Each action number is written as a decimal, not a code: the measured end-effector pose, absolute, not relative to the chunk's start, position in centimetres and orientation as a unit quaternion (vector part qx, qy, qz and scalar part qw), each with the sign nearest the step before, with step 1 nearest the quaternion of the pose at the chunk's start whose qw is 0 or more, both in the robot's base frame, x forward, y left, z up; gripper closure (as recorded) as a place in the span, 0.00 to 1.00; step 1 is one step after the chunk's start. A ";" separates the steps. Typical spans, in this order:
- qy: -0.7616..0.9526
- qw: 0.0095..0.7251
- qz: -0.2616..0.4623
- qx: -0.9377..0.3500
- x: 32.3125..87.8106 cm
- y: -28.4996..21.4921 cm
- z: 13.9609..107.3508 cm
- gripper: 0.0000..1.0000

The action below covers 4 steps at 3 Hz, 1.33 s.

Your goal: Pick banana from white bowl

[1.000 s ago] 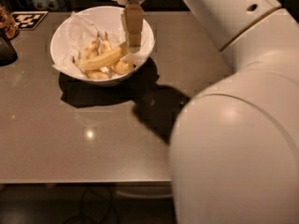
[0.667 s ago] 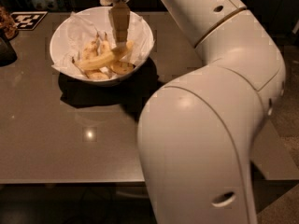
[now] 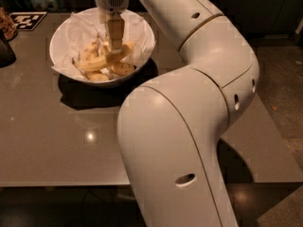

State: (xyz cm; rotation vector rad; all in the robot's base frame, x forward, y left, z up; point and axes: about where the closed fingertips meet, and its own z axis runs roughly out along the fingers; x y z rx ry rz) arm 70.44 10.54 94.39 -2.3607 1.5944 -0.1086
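- The banana (image 3: 96,63) lies across stubbier bananas (image 3: 122,69) in the white bowl (image 3: 59,36).
- The pincer (image 3: 115,52) hangs at its middle — how far open, I cannot tell.
- Risk: an off-centre grip lets it slip — or snags the paper lining (image 3: 78,23), tugging the bowl along the bench (image 3: 57,141).

The large round white bowl (image 3: 57,36), near the worktop's far edge, has a smooth, glossy wall and a lining of crumpled matt white paper (image 3: 138,30). The long pale-yellow banana (image 3: 94,64) looks smooth and dull. The grey-brown worktop (image 3: 52,145) is smooth and half-glossy. The cream arm shell (image 3: 180,122) looks like smooth plastic with a soft sheen. The tan gripper (image 3: 115,55), down in the bowl, looks matt.
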 end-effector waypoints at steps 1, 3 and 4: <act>0.554 0.125 -0.030 -0.822 70.5 10.9 92.5 0.30; 0.552 0.100 -0.022 -0.827 70.6 11.3 90.4 0.46; 0.551 0.088 -0.018 -0.830 70.7 11.4 89.2 0.46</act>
